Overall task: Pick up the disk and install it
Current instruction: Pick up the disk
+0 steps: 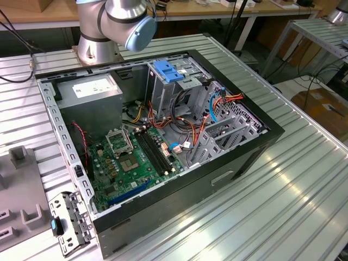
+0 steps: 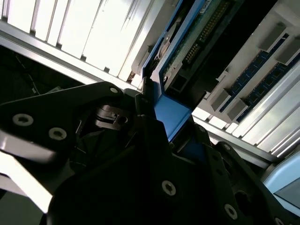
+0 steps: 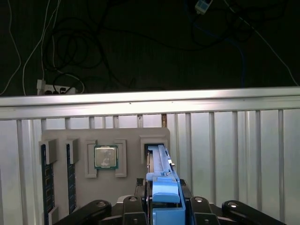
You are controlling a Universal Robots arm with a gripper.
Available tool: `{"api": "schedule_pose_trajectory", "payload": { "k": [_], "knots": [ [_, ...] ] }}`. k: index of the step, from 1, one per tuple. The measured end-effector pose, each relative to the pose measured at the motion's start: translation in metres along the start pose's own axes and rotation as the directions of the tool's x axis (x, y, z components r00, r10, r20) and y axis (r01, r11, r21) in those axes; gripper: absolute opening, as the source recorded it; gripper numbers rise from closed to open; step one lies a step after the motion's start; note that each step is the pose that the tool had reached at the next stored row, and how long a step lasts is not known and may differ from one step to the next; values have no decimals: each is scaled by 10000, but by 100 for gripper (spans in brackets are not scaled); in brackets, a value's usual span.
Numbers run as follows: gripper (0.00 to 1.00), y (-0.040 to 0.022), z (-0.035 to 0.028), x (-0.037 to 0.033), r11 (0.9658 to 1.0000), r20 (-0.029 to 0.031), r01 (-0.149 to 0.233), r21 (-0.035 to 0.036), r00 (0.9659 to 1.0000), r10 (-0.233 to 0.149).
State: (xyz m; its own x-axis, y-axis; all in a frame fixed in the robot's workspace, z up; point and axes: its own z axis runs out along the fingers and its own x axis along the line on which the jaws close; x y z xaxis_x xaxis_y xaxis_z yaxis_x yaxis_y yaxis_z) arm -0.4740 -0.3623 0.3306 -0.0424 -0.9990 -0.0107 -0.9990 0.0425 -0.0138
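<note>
Blue plastic rail [image 3: 165, 187] sits pinched between the dark fingers of the gripper [image 3: 164, 206], so the gripper is clamped on the disk [image 3: 160, 157]. The disk stands on edge in a slot of the grey tray [image 3: 131, 140]. I judge it dense, rigid and shock-sensitive. The rails are the safe hold, not the bare circuit board [image 2: 197, 33]. How deep the disk sits in its slot is hidden, and the fingertip contact is cut off. Farther along the tray lie a processor [image 3: 106, 156] and memory sticks [image 3: 45, 183]. Beyond the table edge, cables [image 3: 70, 61] blur into the dark.
</note>
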Motion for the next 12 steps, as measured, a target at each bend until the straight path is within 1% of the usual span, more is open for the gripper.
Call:
{"api": "schedule_pose_trajectory", "payload": {
  "k": [6,8,12],
  "knots": [
    [37,-1,-54,-1,10000,0,0,1,10000,0],
    [37,-1,-86,-1,10000,0,-1,0,10000,1],
    [37,-2,-129,-1,10000,0,0,1,10000,0]
  ]
}}
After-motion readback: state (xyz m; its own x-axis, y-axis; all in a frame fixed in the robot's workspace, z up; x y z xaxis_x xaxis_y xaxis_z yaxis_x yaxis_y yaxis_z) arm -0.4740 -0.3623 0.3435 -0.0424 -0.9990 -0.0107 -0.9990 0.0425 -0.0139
